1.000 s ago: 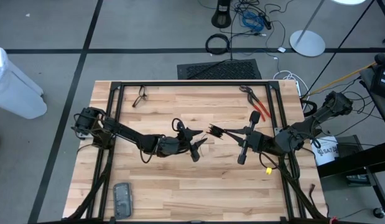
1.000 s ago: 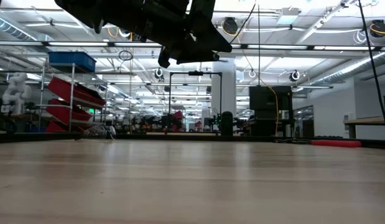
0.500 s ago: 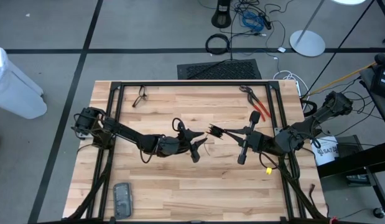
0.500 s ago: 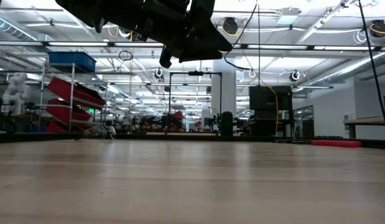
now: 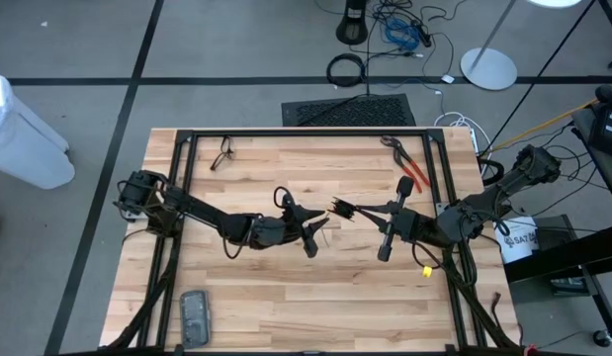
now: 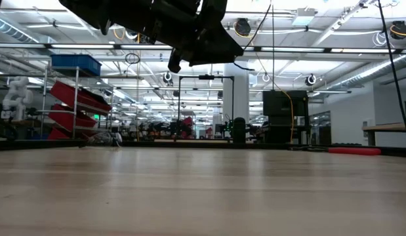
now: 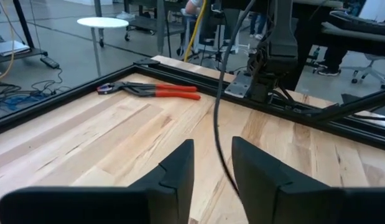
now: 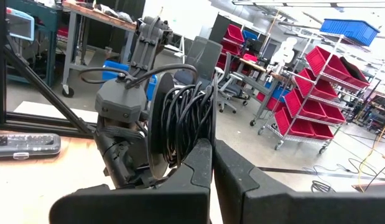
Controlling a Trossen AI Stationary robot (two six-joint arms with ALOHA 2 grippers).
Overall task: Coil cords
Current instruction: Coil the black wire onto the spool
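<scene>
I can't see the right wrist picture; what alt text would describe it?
The right gripper is shut on a coiled black cord, its loops bunched against the fingers. Just beyond is the left arm, with red storage bins in the workshop behind.

The cord (image 7: 221, 93) runs off the left wrist view's top edge.

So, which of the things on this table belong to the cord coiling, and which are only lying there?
Belong to the job:
- black cord, bundled in the shut right tool
- left tool, with a strand of the cord between its open fingers

Just lying about:
- red-handled pliers
- grey remote-like device
- small dark object, too small to identify
</scene>
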